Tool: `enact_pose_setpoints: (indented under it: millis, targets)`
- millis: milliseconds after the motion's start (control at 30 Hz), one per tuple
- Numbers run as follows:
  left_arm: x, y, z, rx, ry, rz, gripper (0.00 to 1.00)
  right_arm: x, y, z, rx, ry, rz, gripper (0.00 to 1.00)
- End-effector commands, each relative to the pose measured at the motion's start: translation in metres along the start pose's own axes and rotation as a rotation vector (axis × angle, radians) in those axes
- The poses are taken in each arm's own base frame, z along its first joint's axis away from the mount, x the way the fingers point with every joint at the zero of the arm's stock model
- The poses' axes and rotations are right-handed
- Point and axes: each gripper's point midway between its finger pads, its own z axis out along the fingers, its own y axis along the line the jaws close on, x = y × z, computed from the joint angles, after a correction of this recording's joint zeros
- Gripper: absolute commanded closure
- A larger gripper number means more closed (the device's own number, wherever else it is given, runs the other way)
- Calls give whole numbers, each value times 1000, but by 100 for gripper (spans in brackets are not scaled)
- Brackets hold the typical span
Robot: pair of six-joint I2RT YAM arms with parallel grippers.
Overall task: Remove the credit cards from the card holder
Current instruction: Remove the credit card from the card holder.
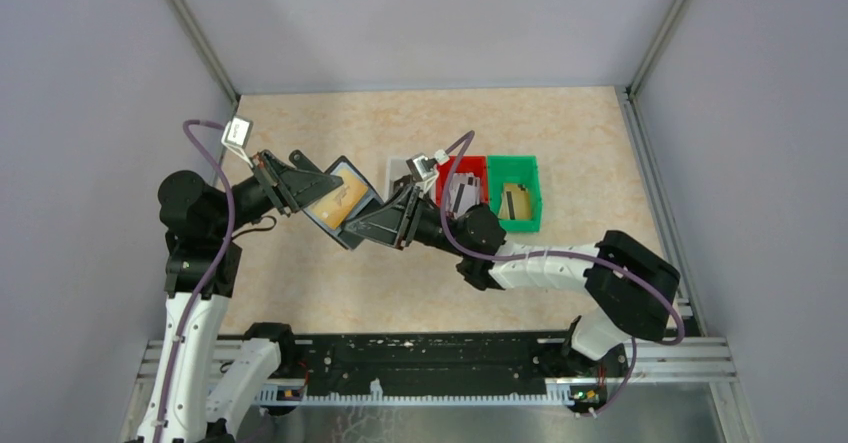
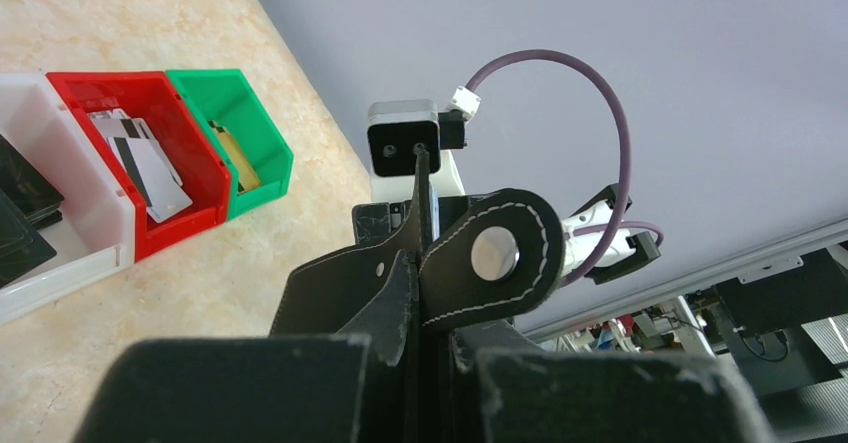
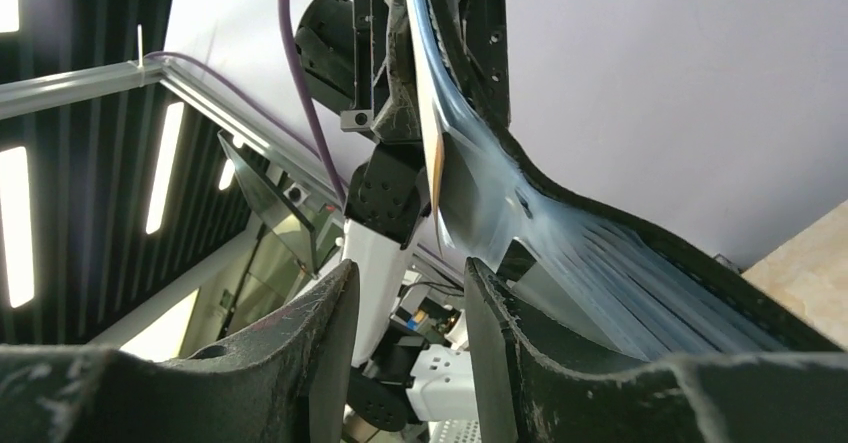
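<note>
My left gripper [image 1: 316, 191] is shut on one edge of the black card holder [image 1: 350, 170] and holds it open above the table. A gold credit card [image 1: 339, 200] shows in its slots. In the left wrist view the left gripper [image 2: 425, 353] clamps the black leather, with the snap tab [image 2: 490, 253] sticking up past it. My right gripper [image 1: 368, 225] is open at the holder's lower right edge. In the right wrist view the right gripper [image 3: 408, 288] has nothing between its jaws. The grey-blue inner slots [image 3: 620, 263] lie just right of them, and a card edge [image 3: 431, 133] stands above.
Three bins stand to the right of the holder: a white bin [image 1: 394, 168], a red bin [image 1: 474, 164] with grey-white striped cards [image 2: 150, 168], and a green bin [image 1: 530, 208] with a gold card [image 1: 515, 199]. Grey walls enclose the table on three sides.
</note>
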Motion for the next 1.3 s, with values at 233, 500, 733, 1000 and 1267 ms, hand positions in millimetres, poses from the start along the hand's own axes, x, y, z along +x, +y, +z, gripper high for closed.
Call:
enact_pose_setpoints:
  millis: [233,500,733,1000,1267]
  targets:
    - [-9,-23,-4,38,-26,44,100,-8,19,11,-55,-18,-50,58]
    - [-6,-18,-4,29,-23,41,100,-15,29,26,-143,-34,-13,77]
    - [-6,-6,-1,5,-22,21,100,-14,27,19,-153,-53,-8,100]
    - [-9,-2,0,-10,-25,13,91,-16,16,3,-79,-76,-53,100]
    - [-5,-2,-1,9,-4,-11,87,-16,13,0,-67,-84,-57,100]
